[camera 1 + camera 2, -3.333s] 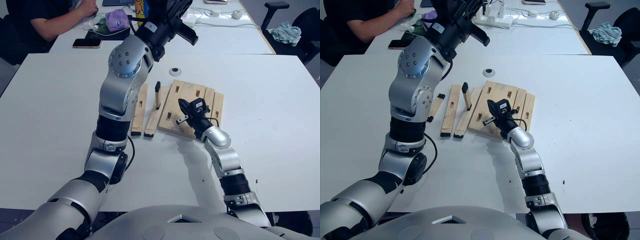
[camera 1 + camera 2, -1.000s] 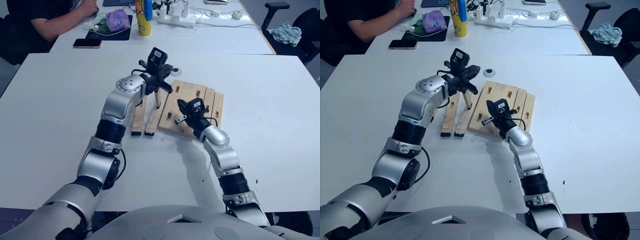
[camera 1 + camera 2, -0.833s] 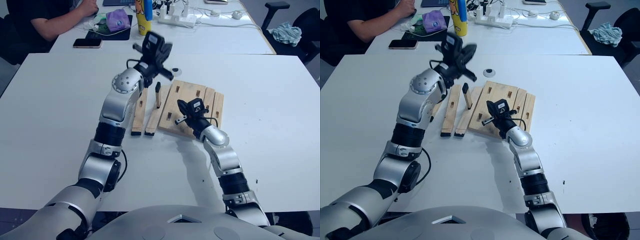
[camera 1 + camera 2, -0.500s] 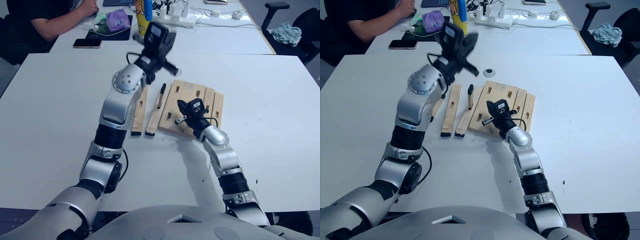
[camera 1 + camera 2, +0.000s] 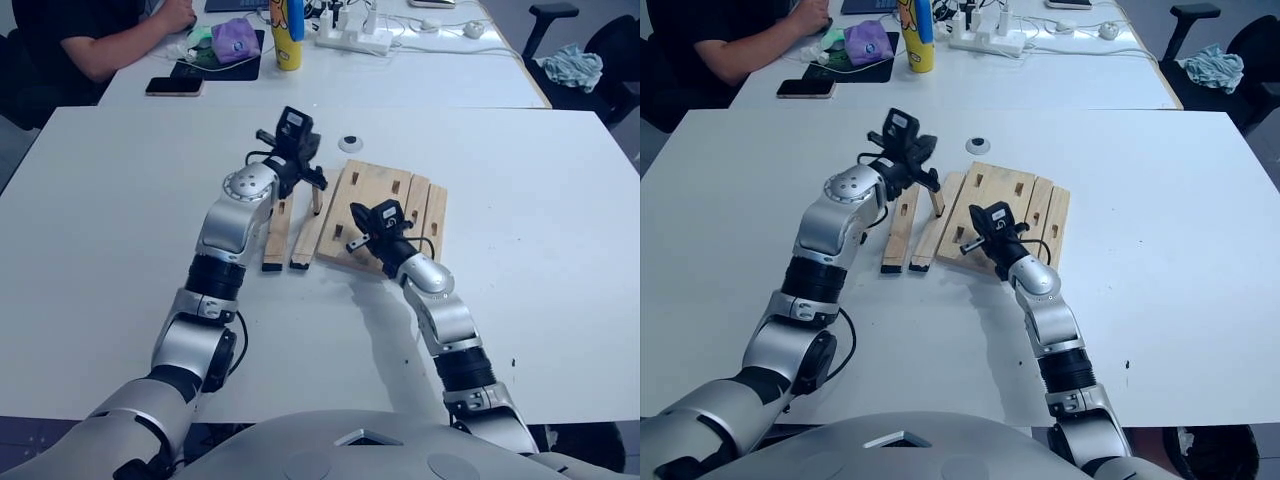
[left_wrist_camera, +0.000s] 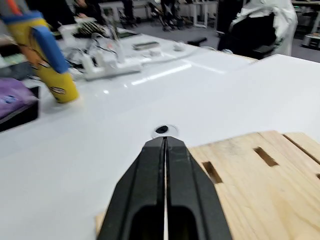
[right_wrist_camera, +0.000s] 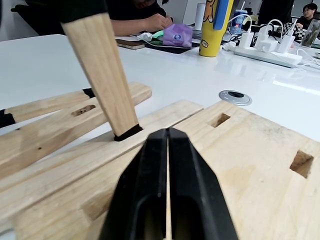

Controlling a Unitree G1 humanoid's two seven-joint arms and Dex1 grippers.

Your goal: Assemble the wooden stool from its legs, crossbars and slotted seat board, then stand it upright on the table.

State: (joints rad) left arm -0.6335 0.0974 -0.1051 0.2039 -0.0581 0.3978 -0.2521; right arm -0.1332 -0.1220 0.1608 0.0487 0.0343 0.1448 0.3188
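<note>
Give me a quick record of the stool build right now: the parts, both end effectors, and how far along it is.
seat board: lying flat on the white table, slots up
flat bars: side by side on the table, left of the seat board
standing piece: roughly upright, foot in a flat bar beside the board
left end effector: shut, close to the standing piece's top
right end effector: shut, low over the seat board
progress: early; most parts lie loose

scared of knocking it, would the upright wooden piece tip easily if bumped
Probably not: the upright piece is tall and narrow, but its foot is set in the plank's slot, which holds it up. It is likely stiff and light, since it looks like thin solid wood.
</note>
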